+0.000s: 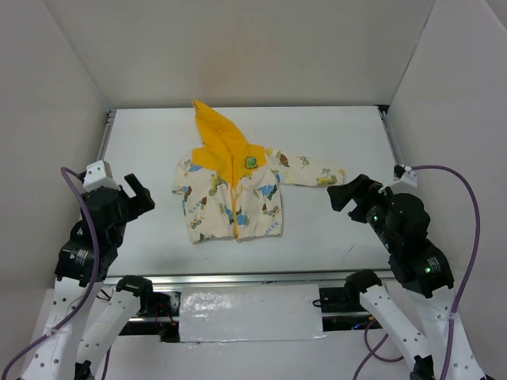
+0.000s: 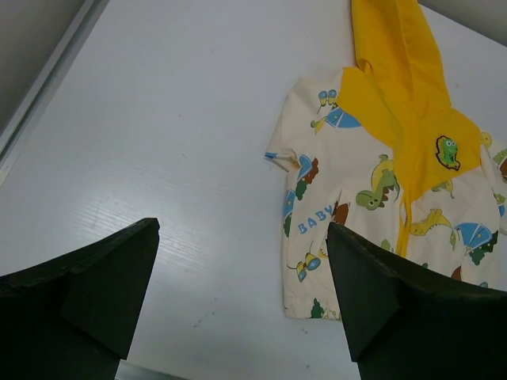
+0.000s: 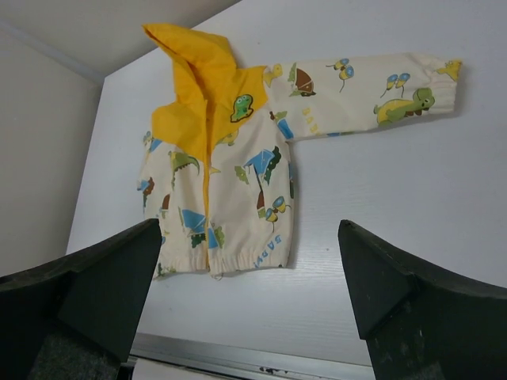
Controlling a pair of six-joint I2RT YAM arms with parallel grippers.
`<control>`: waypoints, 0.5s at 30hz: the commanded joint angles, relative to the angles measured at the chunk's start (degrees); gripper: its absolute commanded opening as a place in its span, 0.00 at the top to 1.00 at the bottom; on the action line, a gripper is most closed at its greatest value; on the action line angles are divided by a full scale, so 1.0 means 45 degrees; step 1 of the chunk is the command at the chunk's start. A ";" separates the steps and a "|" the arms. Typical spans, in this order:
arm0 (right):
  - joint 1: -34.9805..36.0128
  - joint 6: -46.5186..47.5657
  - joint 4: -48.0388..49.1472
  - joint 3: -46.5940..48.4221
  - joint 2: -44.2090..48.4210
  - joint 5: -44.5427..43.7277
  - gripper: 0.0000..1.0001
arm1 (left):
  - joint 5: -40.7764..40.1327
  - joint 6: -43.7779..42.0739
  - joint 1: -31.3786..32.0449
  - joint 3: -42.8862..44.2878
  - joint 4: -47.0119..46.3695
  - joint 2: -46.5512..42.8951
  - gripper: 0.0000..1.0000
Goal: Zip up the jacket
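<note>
The jacket lies flat on the white table, about midway between the 2 arms. Its yellow hood points toward the far wall and its hem faces the arm bases. 1 sleeve stretches out flat toward the right arm; the other sleeve is tucked close against the body on the left side. A yellow zipper strip runs down the front from the hood to the hem, and a small green patch sits on the yellow chest area just beside it. Whether the zipper is joined cannot be told from these views.

The left claw hangs over the table's left edge, well apart from the jacket. Its 2 fingers are spread wide with nothing between them. From the left wrist, mostly bare table shows in the gap, with the jacket's edge at one side.

The right claw hangs near the cuff of the outstretched sleeve without touching it. Its fingers are likewise spread wide and grip nothing.
</note>
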State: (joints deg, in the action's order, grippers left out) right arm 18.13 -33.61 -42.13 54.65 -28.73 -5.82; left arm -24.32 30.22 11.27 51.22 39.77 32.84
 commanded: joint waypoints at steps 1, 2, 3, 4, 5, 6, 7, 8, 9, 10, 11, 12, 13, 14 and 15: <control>0.0034 -0.0032 -0.0130 0.0375 0.0192 -0.0424 0.00 | 0.0188 0.0023 -0.0082 0.0121 -0.0439 -0.0013 0.01; 0.0034 -0.0013 -0.0111 0.0355 0.0232 -0.0405 0.00 | 0.0266 0.0101 -0.0082 0.0121 -0.0439 0.0026 0.01; 0.0034 0.0026 -0.0091 0.0355 0.0232 -0.0347 0.00 | 0.0441 0.0121 -0.0082 0.0102 -0.0458 0.0046 0.01; 0.0034 0.0084 -0.0072 0.0316 0.0232 -0.0327 0.00 | 0.0965 0.0140 -0.0082 0.0102 -0.0555 0.0123 0.01; 0.0034 0.0124 -0.0072 0.0316 0.0213 -0.0269 0.00 | 0.1279 0.0218 -0.0082 0.0102 -0.0711 0.0182 0.01; 0.0053 0.0240 -0.0014 0.0258 0.0135 -0.0017 0.00 | 0.1514 0.0354 -0.0082 0.0140 -0.0712 0.0550 0.01; 0.0034 0.0280 0.0026 0.0238 0.0057 0.0102 0.00 | 0.1691 0.0819 -0.0082 0.0160 -0.0616 0.0902 0.01; 0.0034 0.0300 0.0065 0.0199 -0.0021 0.0258 0.00 | 0.2679 0.0843 -0.0043 0.0180 -0.0673 0.1331 0.01; 0.0034 0.0319 0.0085 0.0102 -0.0118 0.0395 0.00 | 0.2959 0.0998 0.0286 0.0296 -0.0596 0.1896 0.01; 0.0034 0.0339 0.0065 0.0101 -0.0371 0.0609 0.00 | 0.2865 0.1677 0.0792 0.0278 -0.0576 0.2946 0.01; 0.0034 0.0320 0.0027 0.0101 -0.0547 0.0669 0.00 | 0.1762 0.2051 0.2653 0.0220 -0.1059 0.3343 0.01; 0.0053 0.0339 -0.0032 0.0120 -0.0723 0.0766 0.00 | 0.0668 0.2577 0.3909 0.0296 -0.1103 0.3791 0.01; 0.0072 0.0378 -0.0090 0.0120 -0.1073 0.0922 0.00 | -0.0232 0.3510 0.5005 0.0471 -0.1122 0.4937 0.01; 0.0053 0.0417 -0.0130 0.0120 -0.1231 0.1001 0.00 | -0.0840 0.3925 0.6640 0.0724 -0.0852 0.5625 0.00; 0.0072 0.0436 -0.0130 0.0101 -0.1484 0.1098 0.00 | -0.1504 0.4355 0.7178 0.1403 -0.0637 0.6425 0.01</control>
State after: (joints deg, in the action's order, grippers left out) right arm 18.13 -32.95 -42.13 54.65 -32.38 -2.98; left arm -23.18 41.23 34.24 52.77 37.21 55.18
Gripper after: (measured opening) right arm 0.998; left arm 0.994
